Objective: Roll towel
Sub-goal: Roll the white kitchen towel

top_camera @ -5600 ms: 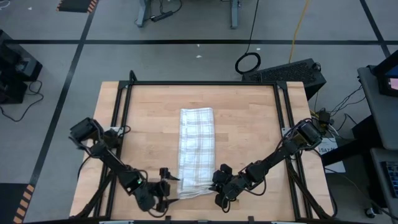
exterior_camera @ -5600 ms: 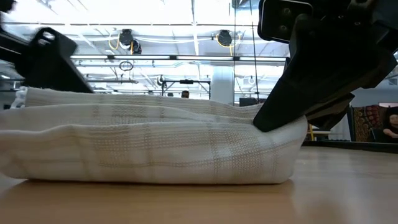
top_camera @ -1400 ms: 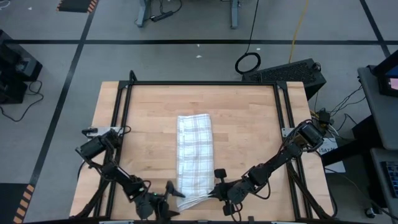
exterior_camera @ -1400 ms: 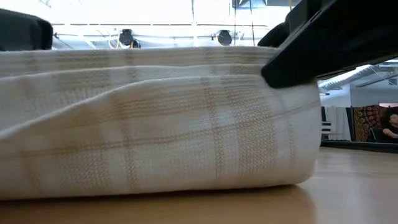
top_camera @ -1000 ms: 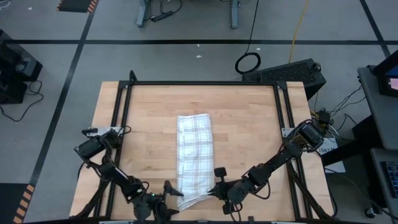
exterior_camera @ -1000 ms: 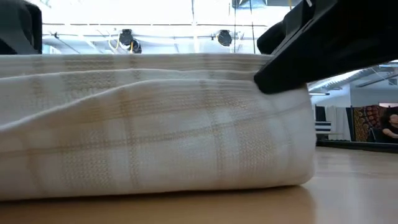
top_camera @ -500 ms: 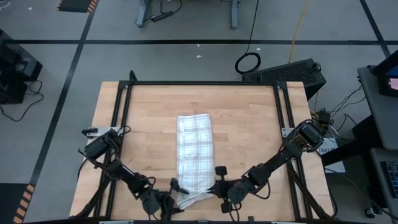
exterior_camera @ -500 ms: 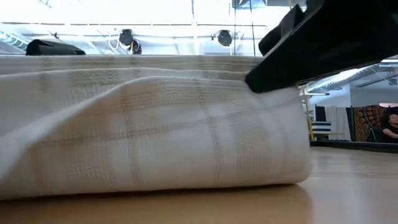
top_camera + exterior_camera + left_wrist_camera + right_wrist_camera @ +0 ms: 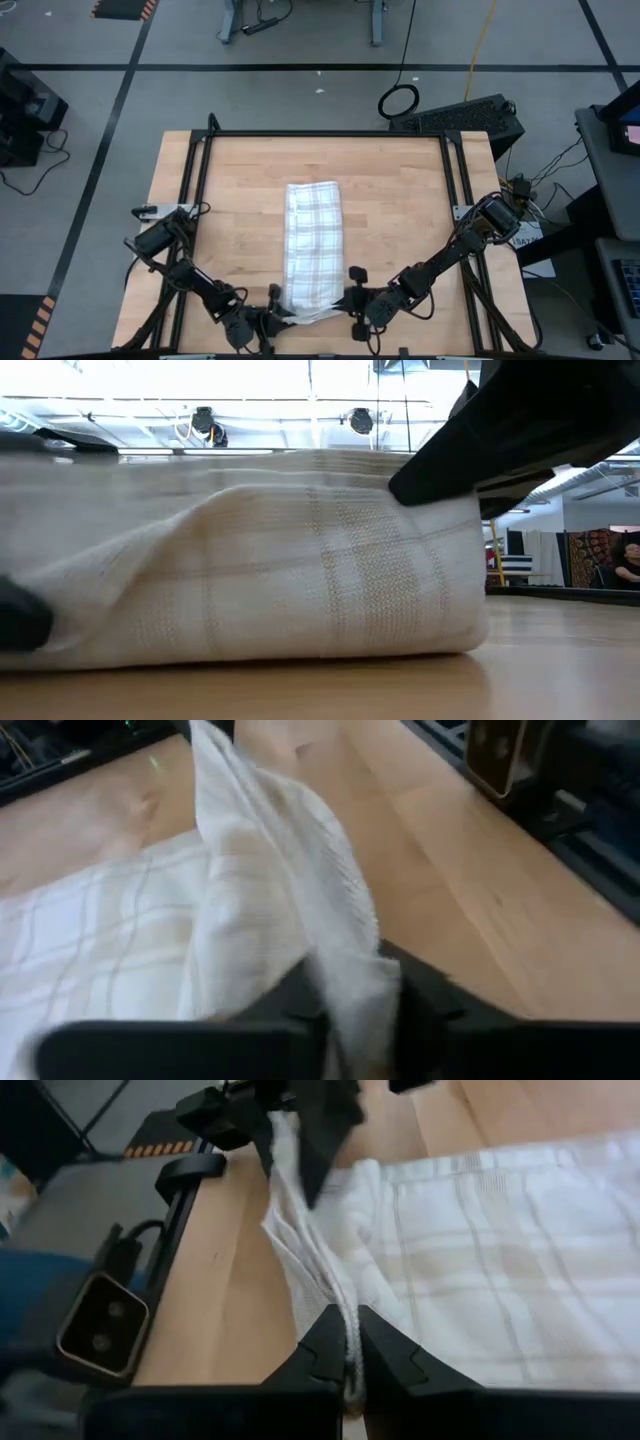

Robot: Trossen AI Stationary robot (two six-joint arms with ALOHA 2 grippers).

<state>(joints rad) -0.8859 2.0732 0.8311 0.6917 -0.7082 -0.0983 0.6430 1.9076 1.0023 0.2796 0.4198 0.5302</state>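
Towel (image 9: 311, 245) — thin, limp cloth — is sagging between grips. Left gripper (image 9: 272, 322) and right gripper (image 9: 352, 304) are pinching its near-end corners, the best holds for rolling.

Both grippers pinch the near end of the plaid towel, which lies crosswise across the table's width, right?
Not crosswise. The high view shows the towel lying lengthwise, from mid-table to the near edge. The left gripper and right gripper do pinch its near end.
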